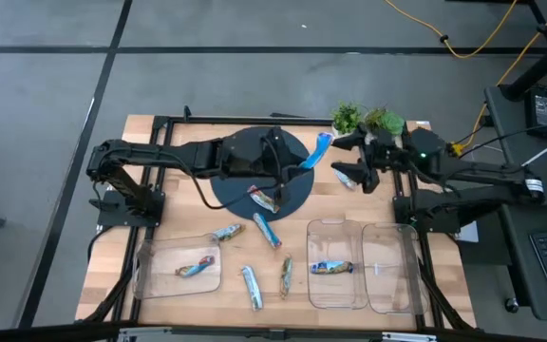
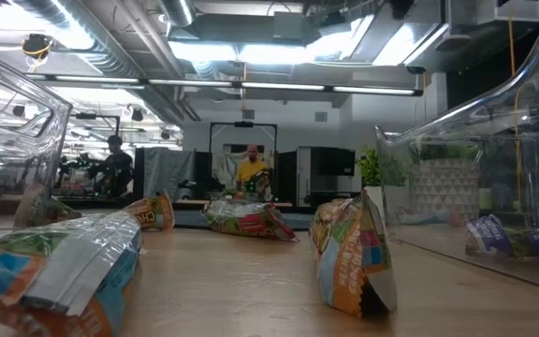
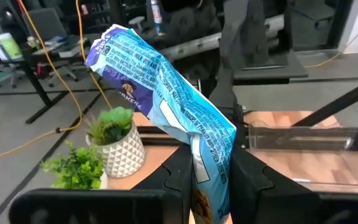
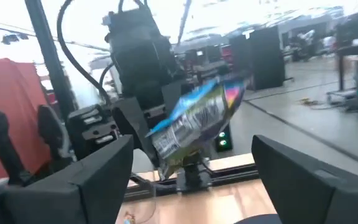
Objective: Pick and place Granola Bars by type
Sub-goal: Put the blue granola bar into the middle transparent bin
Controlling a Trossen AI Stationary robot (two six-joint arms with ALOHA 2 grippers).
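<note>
My left gripper reaches over from the table's left and is shut on a bright blue granola bar, held in the air past the far right edge of a dark round mat. My right gripper stands open a little to the right of it, facing the bar, with nothing between its fingers. Several more bars lie flat on the table: one on the mat, others near the front, and one below my right gripper. My left gripper pinches the blue bar between its two fingers at one end. The fingers come from the table's left, about level. The rest of the bar sticks out past the fingertips, slanting upward, lifted clear of the table.
A clear tray at front left holds one bar. Two clear trays stand at front right; the nearer-centre one holds a bar, the other shows none. Two potted plants stand at the far edge.
</note>
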